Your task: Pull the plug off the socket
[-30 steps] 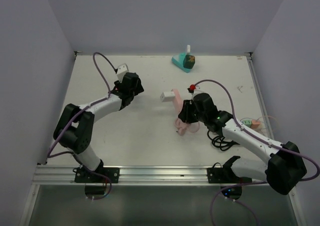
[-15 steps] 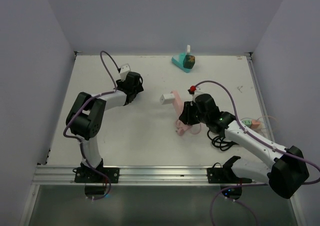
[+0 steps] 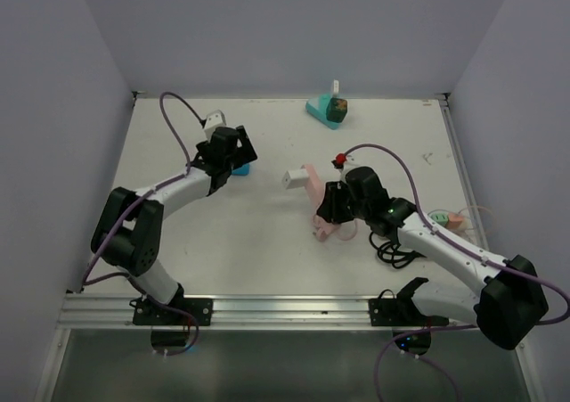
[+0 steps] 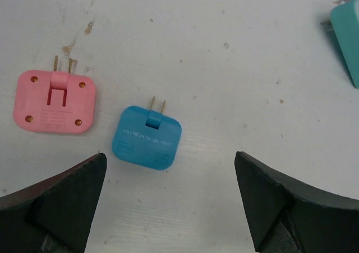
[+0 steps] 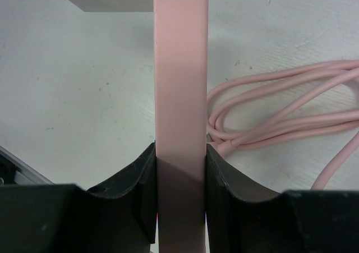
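1. Left gripper (image 4: 168, 171): jaws spread wide, nothing held, hovering over the white table (image 4: 252, 68).
2. Blue plug (image 4: 146, 137) lies flat on the table below the open fingers, prongs bare and in no socket.
3. Pink plug (image 4: 55, 102) lies just beside it, not touching.
4. Right gripper (image 5: 180, 169): clamped tight on the pink power strip (image 5: 180, 68), with the coiled pink cord (image 5: 280, 107) alongside.
5. White plug (image 3: 296, 176) sits at the strip's far end.
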You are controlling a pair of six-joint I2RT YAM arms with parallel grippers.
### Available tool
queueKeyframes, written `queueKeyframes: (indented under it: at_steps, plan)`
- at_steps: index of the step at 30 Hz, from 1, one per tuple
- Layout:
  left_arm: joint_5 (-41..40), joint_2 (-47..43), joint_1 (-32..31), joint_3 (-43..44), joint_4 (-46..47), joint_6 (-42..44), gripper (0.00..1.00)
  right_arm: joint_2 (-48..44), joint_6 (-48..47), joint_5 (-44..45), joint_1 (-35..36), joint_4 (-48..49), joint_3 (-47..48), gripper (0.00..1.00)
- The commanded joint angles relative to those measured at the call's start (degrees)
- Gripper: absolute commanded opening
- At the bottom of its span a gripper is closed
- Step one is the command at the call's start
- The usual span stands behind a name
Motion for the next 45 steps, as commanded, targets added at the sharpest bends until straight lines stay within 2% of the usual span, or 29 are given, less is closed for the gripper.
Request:
queueKeyframes:
  at_steps: [1,4,7,10,13,20,34,45]
  plan:
    - [9.1,-6.9,0.2,-2.3,-1.7,-1.4,1.00,0.1,-0.9,-2.4,0.1,5.0,3.2,0.00]
    - [19.0,-11.9,0.2,-5.4,-2.2,-2.6,1.00,0.6,-1.3,-2.9,0.2,5.3,3.5,0.00]
    - [32.9,-15.9,0.1,-7.2,-1.9,-4.4,1.00,1.2,-1.3,-4.2,0.1,6.0,3.7,0.00]
    - [41.8,-17.7,0.1,-8.9,-1.0,-7.1,1.00,1.8,-0.8,-5.9,0.1,7.2,3.5,0.00]
    - [46.3,-19.4,-0.6,-12.1,2.7,-11.6,1.00,2.3,-0.4,-7.3,0.2,8.7,3.1,0.00]
    - [42.2,-19.3,-6.2,-12.8,4.0,-15.3,1.00,2.6,0.1,-8.6,0.2,10.7,3.0,0.00]
    - [35.9,-15.2,-8.8,-11.7,8.6,-24.6,1.00,1.3,1.4,-9.7,0.5,12.7,1.3,0.00]
    - [32.9,-14.0,-8.9,-10.4,7.8,-24.7,0.80,0.9,0.6,-9.8,0.7,12.9,0.8,0.00]
